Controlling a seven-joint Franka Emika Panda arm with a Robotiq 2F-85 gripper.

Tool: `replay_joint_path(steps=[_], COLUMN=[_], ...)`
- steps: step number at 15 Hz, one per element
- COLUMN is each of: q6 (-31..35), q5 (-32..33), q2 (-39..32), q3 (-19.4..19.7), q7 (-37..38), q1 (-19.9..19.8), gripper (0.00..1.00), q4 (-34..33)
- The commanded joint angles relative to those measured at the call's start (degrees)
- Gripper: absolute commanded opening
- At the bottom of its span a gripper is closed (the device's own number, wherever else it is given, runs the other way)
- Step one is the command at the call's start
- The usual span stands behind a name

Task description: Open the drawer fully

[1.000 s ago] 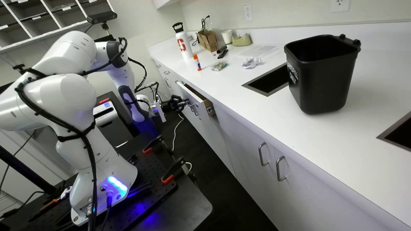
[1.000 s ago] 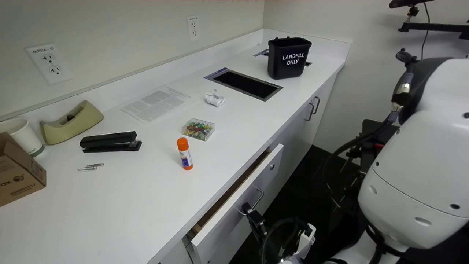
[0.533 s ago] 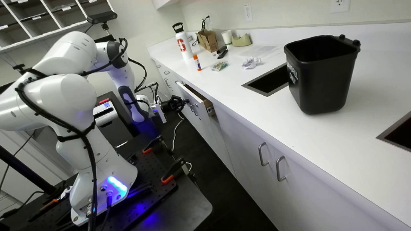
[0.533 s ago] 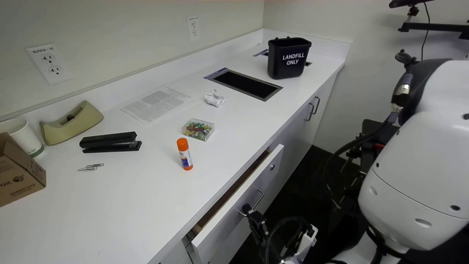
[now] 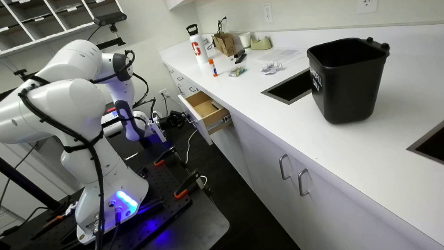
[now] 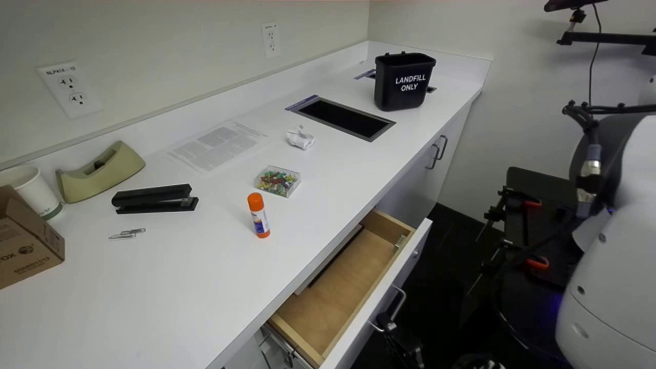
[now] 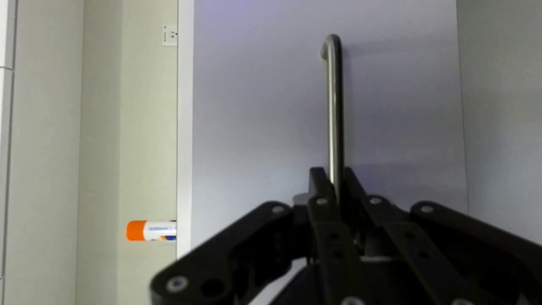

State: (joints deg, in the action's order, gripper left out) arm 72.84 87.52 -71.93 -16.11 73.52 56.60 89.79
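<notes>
Gripper [image 7: 333, 174] with 2 black fingers [image 7: 318, 183] clamped on silver bar handle [image 7: 335, 106], barely parted, drawer [image 6: 348, 279] standing well out from under white counter [image 6: 169, 287], glue stick [image 6: 259, 218], stapler [image 6: 154, 199], black bin [image 6: 404, 84] on top, pale wall [image 6: 179, 51], dark floor [image 5: 239, 208].

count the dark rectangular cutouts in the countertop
2. One cutout lies between the crumpled paper and the black bin; the second cutout, on the bin's other side, is partly hidden or cropped in the exterior views. Others may be out of view.
</notes>
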Motion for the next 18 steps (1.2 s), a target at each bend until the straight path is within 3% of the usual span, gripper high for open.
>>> replay_joint_path(steps=[1, 10, 11, 13, 18], q6=[-5.0, -6.6, -6.4, -5.5, 0.2], q5=[-5.6, -16.0, -16.6, -17.3, -17.0], q2=[-1.9, -0.5, 0.1, 2.1, 11.4], q3=[-2.5, -2.1, -1.9, -1.8, -3.9], q7=[4.3, 5.0, 4.8, 5.1, 5.7], q1=[3.9, 11.3, 11.5, 11.5, 8.6], gripper=[0.03, 0.03, 0.35, 0.43, 0.81], q4=[-2.5, -3.5, -3.2, -1.5, 6.9])
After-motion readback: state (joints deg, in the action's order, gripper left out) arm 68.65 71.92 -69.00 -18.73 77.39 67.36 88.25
